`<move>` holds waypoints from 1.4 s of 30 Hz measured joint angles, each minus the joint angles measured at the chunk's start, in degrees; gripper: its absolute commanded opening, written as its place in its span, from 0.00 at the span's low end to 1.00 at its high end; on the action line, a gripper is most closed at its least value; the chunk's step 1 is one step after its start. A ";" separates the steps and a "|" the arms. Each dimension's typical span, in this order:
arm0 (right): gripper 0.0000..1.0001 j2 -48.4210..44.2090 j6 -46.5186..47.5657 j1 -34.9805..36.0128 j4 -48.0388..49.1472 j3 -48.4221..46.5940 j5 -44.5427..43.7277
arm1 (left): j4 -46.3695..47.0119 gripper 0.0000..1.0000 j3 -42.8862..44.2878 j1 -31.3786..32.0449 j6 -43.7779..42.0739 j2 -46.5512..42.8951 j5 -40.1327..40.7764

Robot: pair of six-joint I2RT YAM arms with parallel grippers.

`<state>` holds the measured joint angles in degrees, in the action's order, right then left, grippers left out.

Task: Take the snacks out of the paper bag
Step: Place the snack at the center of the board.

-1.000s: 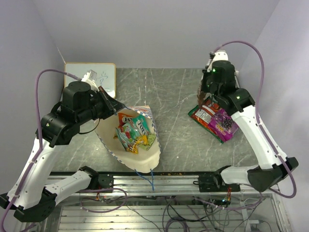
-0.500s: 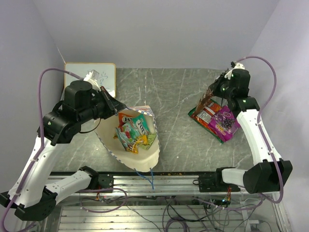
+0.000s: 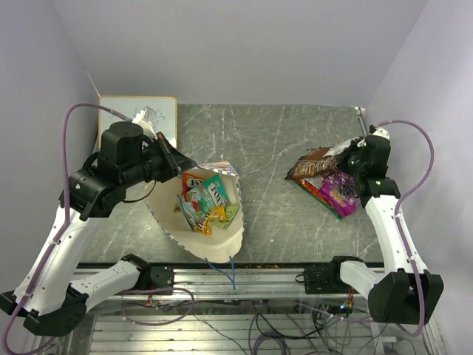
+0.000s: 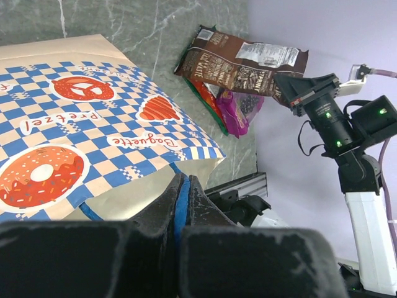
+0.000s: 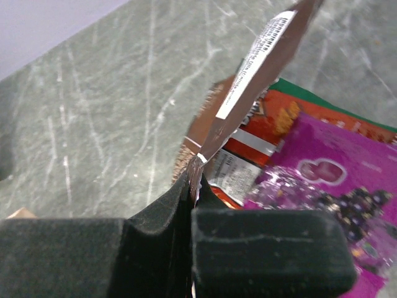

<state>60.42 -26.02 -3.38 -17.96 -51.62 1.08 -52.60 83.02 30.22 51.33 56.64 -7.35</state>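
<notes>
1. Cream paper bag with a blue-and-white checkered band (image 3: 222, 248) sits left of centre on the grey marbled surface (image 3: 273, 140), its mouth gaping wide toward the overhead camera; the left wrist view shows pretzel, doughnut and "Baguette" prints on its checkered side (image 4: 93, 136)
2. Several glossy snack packets in green, orange and red (image 3: 203, 200) lie jumbled inside the paper bag
3. The left pincer (image 3: 176, 164) grips the far left rim of the paper bag; in its own view the black fingers (image 4: 155, 214) are pressed tight together, with a thin blue strip caught between them
4. The right pincer (image 3: 347, 152) is clamped fully on one edge of a large brown foil packet with a white label (image 3: 314, 161), well apart from the paper bag at the right of the surface
5. The right wrist view shows this brown foil packet (image 5: 248, 81) edge-on, rising away from the closed black pads (image 5: 161, 214); whether its far end touches the surface cannot be told
6. Under and beside it a purple glossy packet (image 3: 341, 188) and an orange-red packet with a green border (image 5: 273, 127) lie flat on the surface, overlapping each other
7. A small wood-framed whiteboard (image 3: 159, 111) lies at the far left corner, behind the left arm
</notes>
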 measured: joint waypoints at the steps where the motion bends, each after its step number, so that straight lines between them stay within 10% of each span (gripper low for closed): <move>1: 0.00 -0.28 0.04 -0.11 -0.31 0.39 -0.70 | 0.00 0.07 0.00 0.00 0.00 0.00 -0.20; 24: 0.09 0.46 -4.13 -2.69 -8.46 12.20 -22.95 | 1.86 0.07 -1.46 0.00 0.11 -0.39 -6.32; 42: 0.72 -2.36 -8.31 -3.52 -20.57 4.57 -27.96 | 4.48 0.07 -4.24 0.00 1.55 -0.85 -10.80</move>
<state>58.06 -34.33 -6.90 -38.52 -47.05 -26.87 -48.12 78.78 30.22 52.88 55.79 -18.15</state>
